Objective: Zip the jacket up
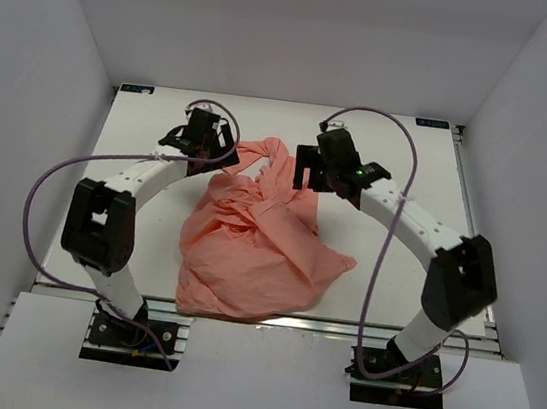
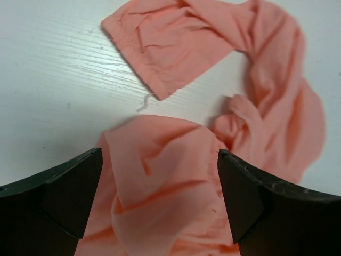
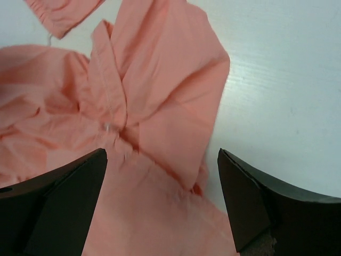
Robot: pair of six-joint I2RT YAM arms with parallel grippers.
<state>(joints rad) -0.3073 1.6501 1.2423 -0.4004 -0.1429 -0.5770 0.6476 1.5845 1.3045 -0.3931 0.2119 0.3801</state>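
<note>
Bright, even overhead light, soft faint shadows, mild glare on the white table (image 1: 385,280), blurred wrist-view foregrounds.

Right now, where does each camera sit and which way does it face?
Top external: above, behind the bases, looking down at table and crumpled jacket; shows both arms, left gripper, right gripper.
Left wrist: on the left arm, looking down at jacket folds and a sleeve cuff; its open fingers show.
Right wrist: same over a folded jacket edge; its open fingers show.
Shared: all see the jacket.
</note>
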